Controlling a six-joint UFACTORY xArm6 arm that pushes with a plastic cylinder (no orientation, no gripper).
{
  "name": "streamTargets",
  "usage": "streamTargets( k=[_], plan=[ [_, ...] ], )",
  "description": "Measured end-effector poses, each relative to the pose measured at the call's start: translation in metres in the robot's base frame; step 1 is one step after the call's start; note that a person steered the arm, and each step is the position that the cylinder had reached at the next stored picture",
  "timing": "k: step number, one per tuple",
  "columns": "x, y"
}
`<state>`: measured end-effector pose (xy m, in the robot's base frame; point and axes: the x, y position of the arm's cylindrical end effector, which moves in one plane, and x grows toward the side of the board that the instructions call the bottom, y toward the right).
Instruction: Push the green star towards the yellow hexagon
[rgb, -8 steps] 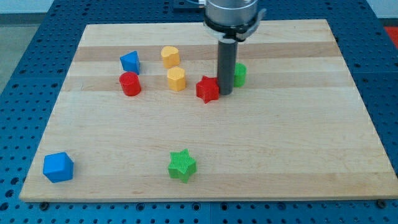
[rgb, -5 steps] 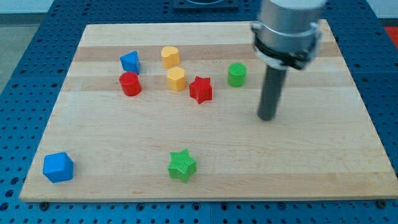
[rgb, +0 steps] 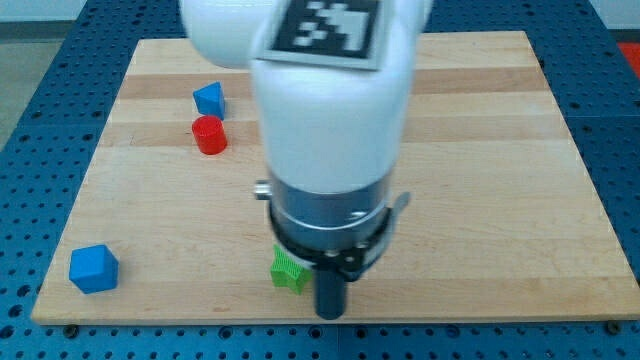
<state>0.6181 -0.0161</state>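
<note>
Presently listed: green star (rgb: 287, 270), near the view's bottom edge of the wooden board (rgb: 500, 200), partly hidden behind the arm; my tip (rgb: 330, 314) stands just beside it on the view's right and slightly lower. No fingers fitted, only a plain rod, so nothing opens or closes. Yellow hexagon: hidden by the arm. Also present: red cylinder (rgb: 209, 134), two blue blocks (rgb: 209, 99) (rgb: 93, 268). Star judged light, rigid, free-sliding; best pushed squarely on its lower side, since its points may make it spin.
</note>
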Motion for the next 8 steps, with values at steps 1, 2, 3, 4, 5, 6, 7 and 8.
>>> streamTargets(
  k=[1,2,3,4,5,6,7,8],
  plan=[
    [-0.004,-0.011],
    [-0.016,-0.011],
    [-0.023,-0.015],
    [-0.023,-0.017],
    [-0.023,-0.022],
    [-0.023,-0.05],
    [-0.024,-0.065],
    [-0.031,-0.065]
  ],
)
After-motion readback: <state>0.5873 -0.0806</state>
